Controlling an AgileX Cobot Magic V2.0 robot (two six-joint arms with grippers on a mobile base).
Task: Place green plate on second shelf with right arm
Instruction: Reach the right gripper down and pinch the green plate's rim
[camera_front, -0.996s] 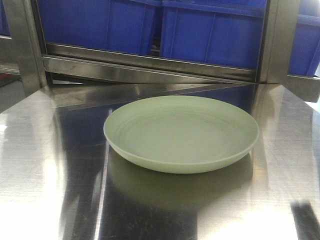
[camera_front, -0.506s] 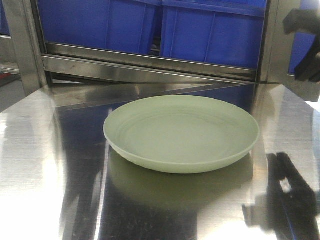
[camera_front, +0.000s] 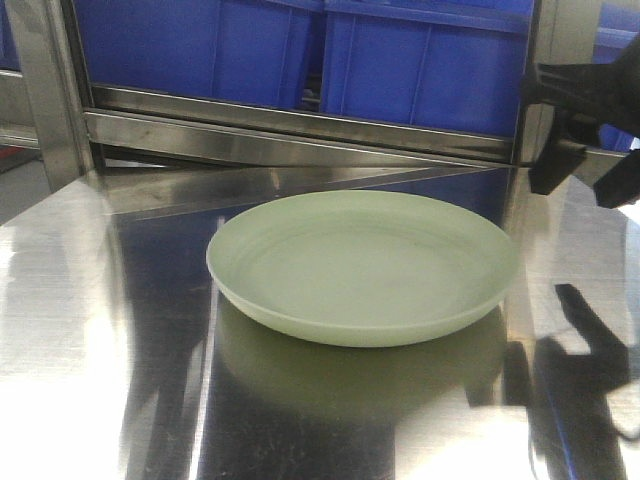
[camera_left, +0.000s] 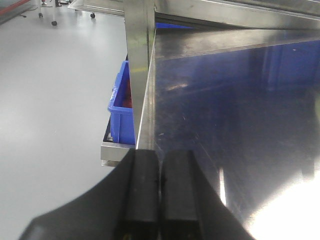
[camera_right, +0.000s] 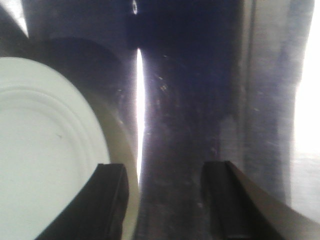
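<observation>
Sitting flat on the steel tabletop (camera_front: 100, 330), your green plate (camera_front: 362, 265) lies rim up. Your right hand (camera_front: 580, 185) hangs just off the plate's right rim, its fingers (camera_right: 107, 200) spread apart with nothing between them. Your left hand (camera_left: 160, 190) has its fingers pressed together, holding nothing. Blue bins (camera_front: 300, 50) stand behind the plate.

Front view: low, close, facing across steel tabletop (camera_front: 80, 330) toward green plate (camera_front: 362, 265), blue crates (camera_front: 420, 60) behind. Left wrist view: looks along left end effector (camera_left: 160, 160) at tabletop edge, floor (camera_left: 50, 100). Right wrist view: very near, past right end effector (camera_right: 162, 172); shares plate with front.
</observation>
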